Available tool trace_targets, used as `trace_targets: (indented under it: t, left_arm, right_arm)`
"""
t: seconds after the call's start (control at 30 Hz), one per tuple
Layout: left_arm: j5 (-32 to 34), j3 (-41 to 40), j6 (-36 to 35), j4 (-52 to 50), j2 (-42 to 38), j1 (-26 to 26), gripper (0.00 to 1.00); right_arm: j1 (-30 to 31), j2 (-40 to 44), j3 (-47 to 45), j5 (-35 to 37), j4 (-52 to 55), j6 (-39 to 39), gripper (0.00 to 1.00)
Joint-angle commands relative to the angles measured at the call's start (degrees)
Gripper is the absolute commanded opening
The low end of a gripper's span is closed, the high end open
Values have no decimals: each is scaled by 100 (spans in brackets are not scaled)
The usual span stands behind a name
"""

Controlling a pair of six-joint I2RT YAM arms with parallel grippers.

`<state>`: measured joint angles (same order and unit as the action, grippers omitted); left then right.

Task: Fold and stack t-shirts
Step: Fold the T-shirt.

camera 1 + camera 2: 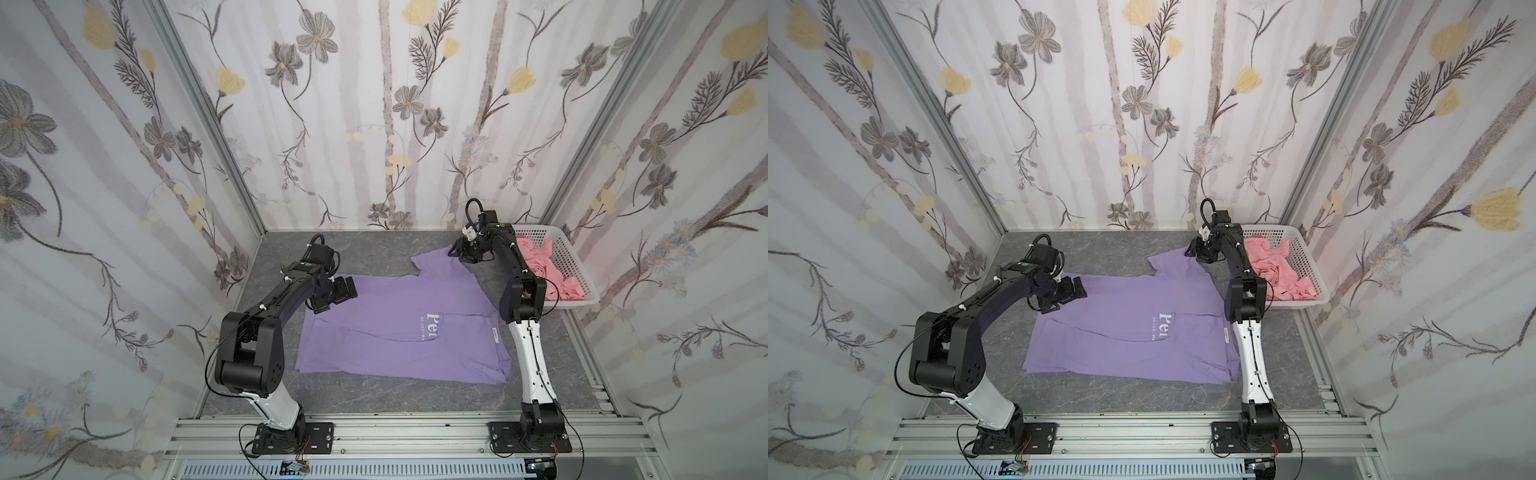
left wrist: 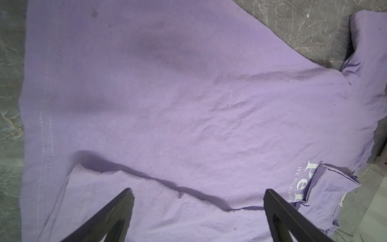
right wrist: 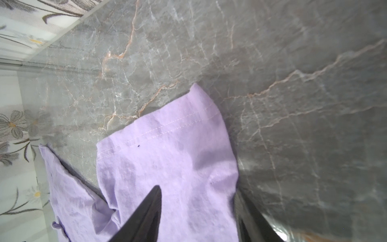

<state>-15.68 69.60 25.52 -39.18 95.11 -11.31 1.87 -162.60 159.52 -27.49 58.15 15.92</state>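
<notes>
Left arm (image 1: 266, 320) and right arm (image 1: 524, 297): black, with boxy joints and rounded motor housings. White lower link (image 1: 532, 361) on each, above a black base plate (image 1: 530, 436) bolted at the corners. Black cables (image 1: 468, 212) looped along the links, pinned by white ties. Green dot (image 1: 308, 262) near each wrist. Red-orange wires at the bases.

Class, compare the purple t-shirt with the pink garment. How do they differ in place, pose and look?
Place: the purple t-shirt lies on the grey table; the pink garment sits in the white basket.
Pose: the purple t-shirt is spread mostly flat; the pink garment is crumpled in a heap.
Look: the purple t-shirt bears white lettering; the pink garment shows none.
Both are soft cloth.
</notes>
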Motion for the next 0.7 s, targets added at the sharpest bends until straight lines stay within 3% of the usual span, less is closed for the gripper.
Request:
trace_targets:
  t: [0.0,0.5,0.53,0.67]
  left_arm:
    - [71,-80,7,29,-145,-2,100]
    - [184,-360,13,86,-458,3,100]
    - [189,-368,9,86,-458,5,100]
    - [350,-437,21,186,-543,6,100]
  right_arm:
    - [6,-122,1,261,21,380,55]
    - [6,-236,13,409,-674,1315,54]
    - [6,-243,16,364,-727,1336,47]
    - [6,-261,31,242,-801,1380,0]
